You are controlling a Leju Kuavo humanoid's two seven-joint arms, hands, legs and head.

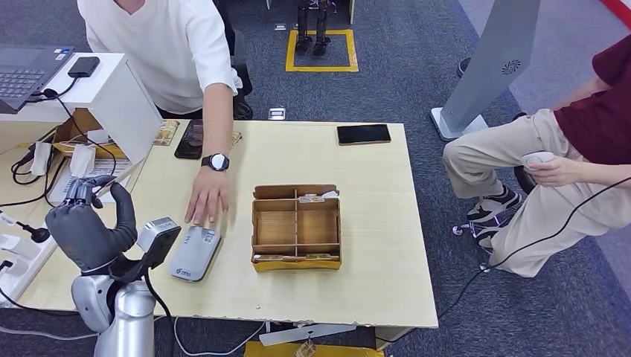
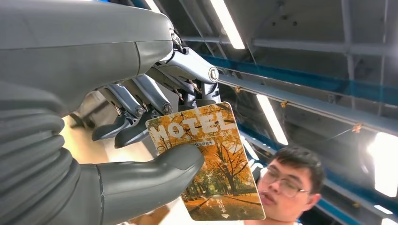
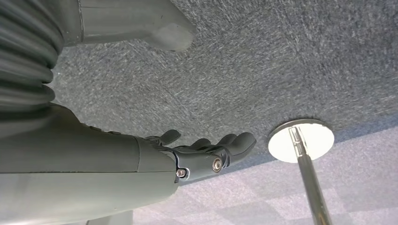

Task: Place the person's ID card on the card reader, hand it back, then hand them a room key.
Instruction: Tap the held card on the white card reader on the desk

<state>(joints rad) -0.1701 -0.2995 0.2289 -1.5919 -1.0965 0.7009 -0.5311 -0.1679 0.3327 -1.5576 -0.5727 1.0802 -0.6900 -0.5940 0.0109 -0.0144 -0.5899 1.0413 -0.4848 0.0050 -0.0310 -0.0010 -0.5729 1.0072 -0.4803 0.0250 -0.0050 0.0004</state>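
My left hand [image 1: 93, 223] is raised over the table's front left corner. In the left wrist view its thumb [image 2: 155, 180] and fingers [image 2: 141, 101] pinch a room key card [image 2: 211, 164], orange with "HOTEL" printed on it. The grey card reader [image 1: 195, 253] lies on the table just right of that hand. A person in a white shirt rests a hand [image 1: 208, 202] on the reader's far end; I cannot tell whether an ID card lies under it. My right hand [image 3: 206, 150] hangs over grey carpet, its fingers loosely extended and holding nothing.
A wooden compartment box [image 1: 296, 227] with cards along its edges stands mid-table. A black phone [image 1: 363, 134] lies at the far edge. A laptop [image 1: 26, 71], cables and papers crowd the left side. A second person [image 1: 565, 163] sits at the right.
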